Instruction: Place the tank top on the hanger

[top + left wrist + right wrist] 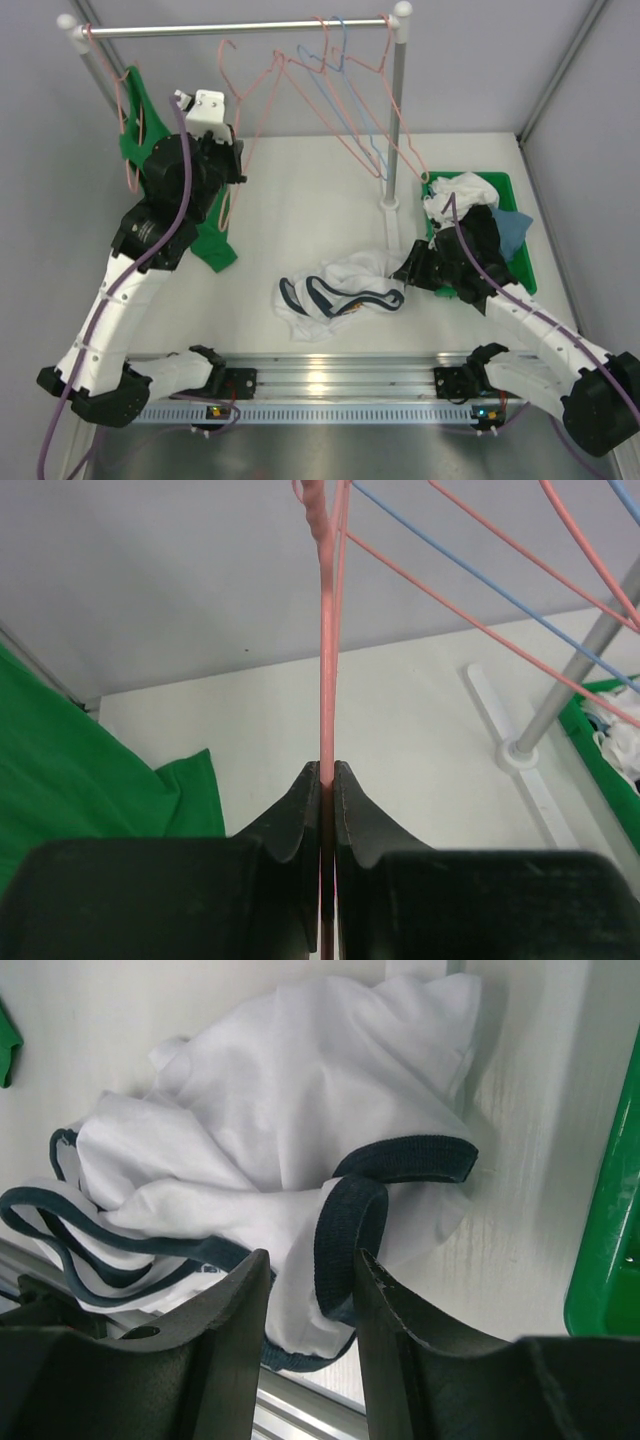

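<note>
The white tank top [340,290] with navy trim lies crumpled on the table, front centre. My right gripper [402,270] is at its right edge. In the right wrist view the gripper [310,1265] is open, with a loop of navy trim and white cloth [290,1110] between the jaws. My left gripper [238,162] is raised at the back left and shut on the wire of a salmon-pink hanger [241,97]. The left wrist view shows that wire [326,680] pinched between the shut fingers [300,810]. The shirt's graphic is mostly hidden.
A clothes rack [395,120] stands at the back with more pink hangers and a blue one [340,90] on its rod. A plain green tank top [215,245] hangs at the left. A green bin [522,260] of clothes sits at the right.
</note>
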